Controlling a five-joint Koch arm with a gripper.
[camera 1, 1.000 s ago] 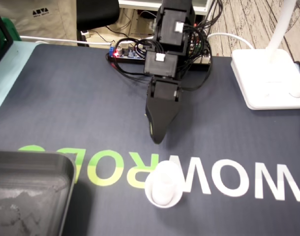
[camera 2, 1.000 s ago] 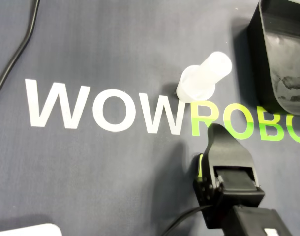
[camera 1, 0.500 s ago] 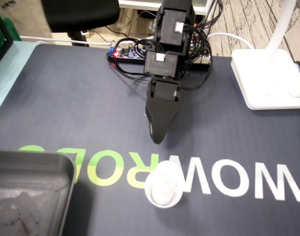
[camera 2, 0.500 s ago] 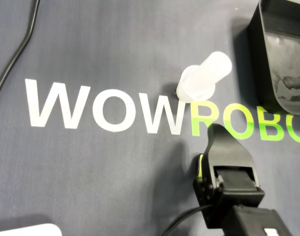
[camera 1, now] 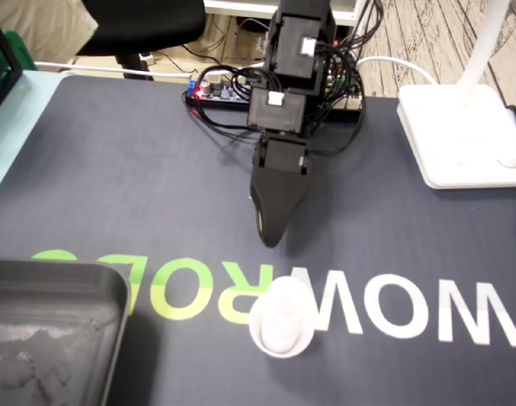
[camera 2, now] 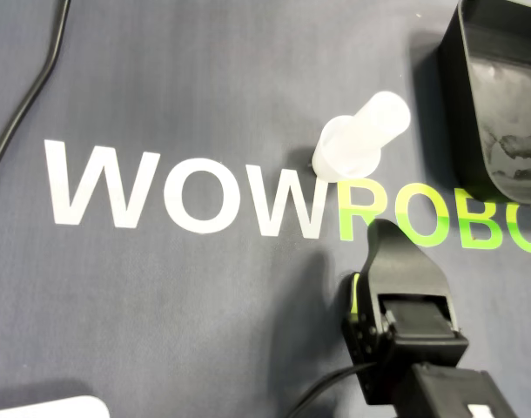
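Dark lettered mat (camera 1: 114,169) covers the desk; a small white plastic bottle (camera 1: 282,326) stands upright on its lettering, apart from the black jaws — whether parted or clenched, I cannot tell. Likely light, smooth, easily tipped — best pinched low around its body.

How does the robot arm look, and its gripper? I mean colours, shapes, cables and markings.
The arm is black and blocky, built of box-shaped motors with small white labels. Around its base loop black cables. The black plastic gripper tapers to a rounded tip, with a thin yellow-green strip along one edge.
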